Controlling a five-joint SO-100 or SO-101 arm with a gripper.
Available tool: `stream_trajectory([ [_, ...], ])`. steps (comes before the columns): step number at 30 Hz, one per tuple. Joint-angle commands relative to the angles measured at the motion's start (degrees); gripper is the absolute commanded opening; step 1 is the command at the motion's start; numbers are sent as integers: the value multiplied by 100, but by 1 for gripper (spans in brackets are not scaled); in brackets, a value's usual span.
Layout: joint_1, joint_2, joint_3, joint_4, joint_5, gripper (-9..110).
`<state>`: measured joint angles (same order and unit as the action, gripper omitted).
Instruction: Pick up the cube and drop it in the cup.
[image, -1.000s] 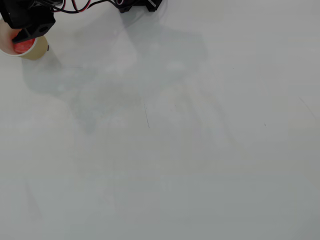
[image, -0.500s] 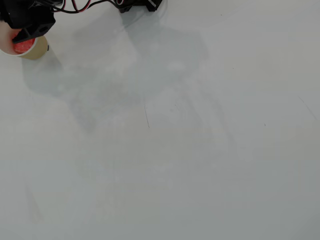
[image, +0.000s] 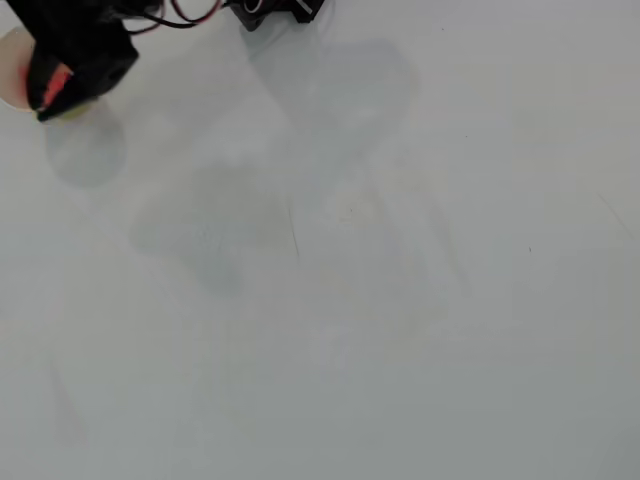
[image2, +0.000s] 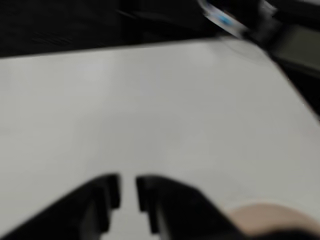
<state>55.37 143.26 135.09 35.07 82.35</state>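
Observation:
In the overhead view the cup (image: 12, 72) stands at the far top left, with only a pale part of its rim and inside showing beside the black arm (image: 85, 45). A small red patch, the cube (image: 59, 85), shows within the cup's outline, mostly covered by the arm. The blurred wrist view has my gripper (image2: 127, 192) at the bottom edge. Its two dark fingers (image2: 165, 200) stand almost together with a thin slit and nothing between them. The cup's tan rim (image2: 265, 215) peeks in at the bottom right, behind the fingers.
The white table (image: 350, 300) spreads wide below and to the right of the arm. The arm's base and red wires (image: 270, 10) sit at the top edge. Dark clutter (image2: 225, 20) lies beyond the table's far edge in the wrist view.
The arm has swung over the cup and now covers most of it and the cube. Its shadow on the table has shifted, and the wrist view is blurred by motion.

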Motion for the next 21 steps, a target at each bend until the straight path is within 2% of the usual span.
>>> stream_trajectory([
  [1,-800,729,70,-141,97,0],
  [12,-3261,2136,1547,193,97,0],
  [21,-4869,3217,2575,1512,97,0],
])
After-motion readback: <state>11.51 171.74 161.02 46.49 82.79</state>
